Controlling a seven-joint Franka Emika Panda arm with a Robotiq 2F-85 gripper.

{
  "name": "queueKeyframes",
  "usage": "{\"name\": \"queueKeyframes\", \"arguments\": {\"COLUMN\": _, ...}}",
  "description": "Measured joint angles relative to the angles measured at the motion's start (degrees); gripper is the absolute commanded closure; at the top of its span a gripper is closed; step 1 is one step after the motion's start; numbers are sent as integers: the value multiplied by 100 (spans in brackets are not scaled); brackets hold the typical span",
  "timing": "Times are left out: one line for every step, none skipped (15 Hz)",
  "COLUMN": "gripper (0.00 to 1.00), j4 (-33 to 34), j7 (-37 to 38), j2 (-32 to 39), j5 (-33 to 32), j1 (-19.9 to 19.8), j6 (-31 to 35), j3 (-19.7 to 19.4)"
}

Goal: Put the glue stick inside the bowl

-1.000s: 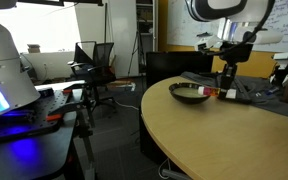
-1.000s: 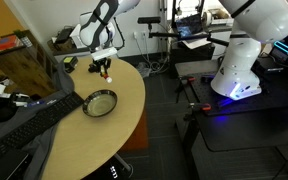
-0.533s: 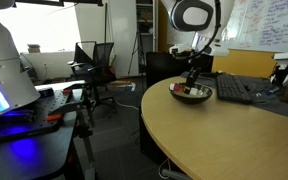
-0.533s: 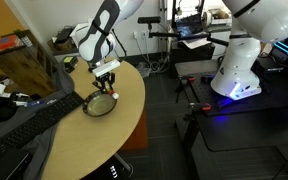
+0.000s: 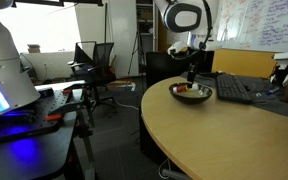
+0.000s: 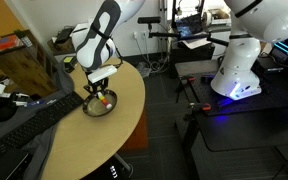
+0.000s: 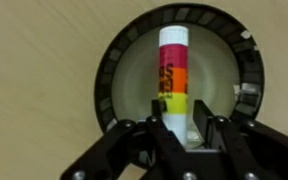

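Between jaws, glue stick over bowl

Table seen in an exterior view from low and far, bowl seen in an exterior view from above, obliquely, both shared, wrist view held close, directly over the same bowl.
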Motion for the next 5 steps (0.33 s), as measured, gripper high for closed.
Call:
{"name": "queueKeyframes", "arguments": {"gripper": 19, "j4": -6, "j7": -14, "j2": -5, "j5": 9, "j1": -9, "j6": 33, "j3": 5}}
{"name": "queueKeyframes", "arguments": {"gripper": 12, "j4": -15, "j7": -21, "j2": -16, "j5": 32, "j1": -21, "j6": 76, "j3": 6}}
{"name": "queueKeyframes", "arguments": {"gripper": 4, "j4": -26, "j7": -29, "j2": -36, "j5": 65, "j1": -42, "j6": 114, "j3": 6}}
{"name": "queueKeyframes", "arguments": {"gripper": 1, "j4": -45, "j7": -48, "j2": -84, "j5": 82, "j1": -83, "j6": 121, "j3": -5}}
{"name": "queueKeyframes", "arguments": {"gripper": 0, "j4": -84, "j7": -97, "j2": -159, "j5": 86, "j1": -133, "j6": 121, "j3": -31}}
